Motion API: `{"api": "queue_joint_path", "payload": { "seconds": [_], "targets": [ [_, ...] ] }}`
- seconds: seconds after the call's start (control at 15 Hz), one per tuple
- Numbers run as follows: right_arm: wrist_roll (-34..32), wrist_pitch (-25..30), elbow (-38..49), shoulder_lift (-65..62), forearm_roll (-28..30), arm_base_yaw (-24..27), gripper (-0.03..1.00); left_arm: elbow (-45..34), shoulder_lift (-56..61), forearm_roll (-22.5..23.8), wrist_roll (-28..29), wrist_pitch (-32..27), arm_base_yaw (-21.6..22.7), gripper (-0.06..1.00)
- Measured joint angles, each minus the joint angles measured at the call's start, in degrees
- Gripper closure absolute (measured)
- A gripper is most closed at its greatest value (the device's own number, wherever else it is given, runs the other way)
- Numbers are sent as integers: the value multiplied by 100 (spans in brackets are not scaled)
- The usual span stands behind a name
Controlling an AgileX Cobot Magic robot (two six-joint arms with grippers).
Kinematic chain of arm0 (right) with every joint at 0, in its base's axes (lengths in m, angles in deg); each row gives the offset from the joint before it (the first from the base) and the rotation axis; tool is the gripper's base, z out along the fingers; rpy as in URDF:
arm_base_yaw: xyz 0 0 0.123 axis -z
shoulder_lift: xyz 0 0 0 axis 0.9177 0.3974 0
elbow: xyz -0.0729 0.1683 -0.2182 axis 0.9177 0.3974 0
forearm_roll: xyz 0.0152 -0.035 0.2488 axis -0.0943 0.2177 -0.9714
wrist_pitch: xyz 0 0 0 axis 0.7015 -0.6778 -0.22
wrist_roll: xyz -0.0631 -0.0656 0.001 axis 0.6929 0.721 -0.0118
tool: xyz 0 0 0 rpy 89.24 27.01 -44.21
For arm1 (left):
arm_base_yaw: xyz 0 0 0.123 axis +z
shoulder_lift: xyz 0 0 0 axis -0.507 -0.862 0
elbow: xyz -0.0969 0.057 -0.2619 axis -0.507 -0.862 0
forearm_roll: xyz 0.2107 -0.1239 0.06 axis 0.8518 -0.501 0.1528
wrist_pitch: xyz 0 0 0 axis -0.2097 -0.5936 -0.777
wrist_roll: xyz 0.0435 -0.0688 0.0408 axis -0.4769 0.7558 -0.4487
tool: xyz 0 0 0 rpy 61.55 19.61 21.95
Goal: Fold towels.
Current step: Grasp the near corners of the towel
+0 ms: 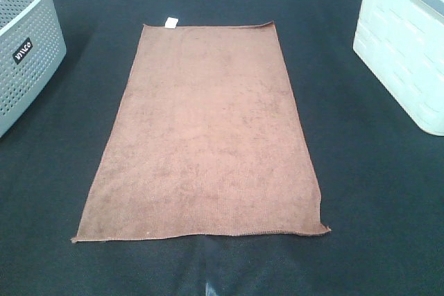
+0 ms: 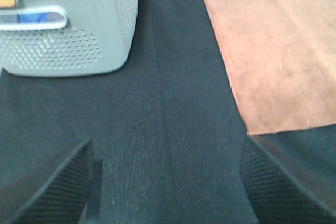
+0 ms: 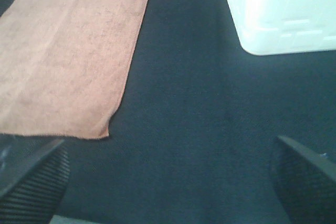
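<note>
1. The left claw has its jaws wide apart with nothing between them, only bare dark desk. It sits off the near left corner of the towel, and that corner lies just ahead of its inner finger.
2. The right claw mirrors this: its jaws are spread and empty, and it sits off the towel's near right corner.
3. Each claw is outside its own corner, so reaching the near hem seems to call for moving forward and inward. Neither arm looks clearly nearer.
4. The towel lies flat and unfolded mid-desk. Its long axis runs straight away from the claws, and the near short hem faces them.
5. A small white tag pokes out of the towel's far hem, toward its left corner.
6. A grey perforated basket stands left of the towel's far half, and a white bin stands to its right. Both are well apart from the towel.
7. Hard to make out:
   - The high view shows neither arm.
   - The claws are well above the desk, but their exact height over it cannot be told.
   - Something blue inside the grey basket is too blurred to identify.
   - Both containers are cropped.
</note>
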Motion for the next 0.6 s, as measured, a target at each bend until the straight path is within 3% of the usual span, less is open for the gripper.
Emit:
{"api": "queue_joint_path", "payload": {
  "seconds": [0.2, 0.33, 0.4, 0.47, 0.6],
  "targets": [
    [-264, -212, -52, 819, 80, 0, 4, 92, -688, -29, 6, 166, 0, 21],
    [-264, -550, -57, 1581, 80, 0, 5, 132, -1083, -384, 6, 974, 0, 21],
    [-264, -550, -57, 1581, 80, 0, 5, 132, -1083, -384, 6, 974, 0, 21],
    [-269, -842, -74, 2166, 63, 0, 5, 132, -1490, -710, 6, 1702, 0, 21],
    [-269, -1197, -86, 2911, -69, 0, 6, 132, -2172, -1203, 6, 2252, 0, 21]
  ]
}}
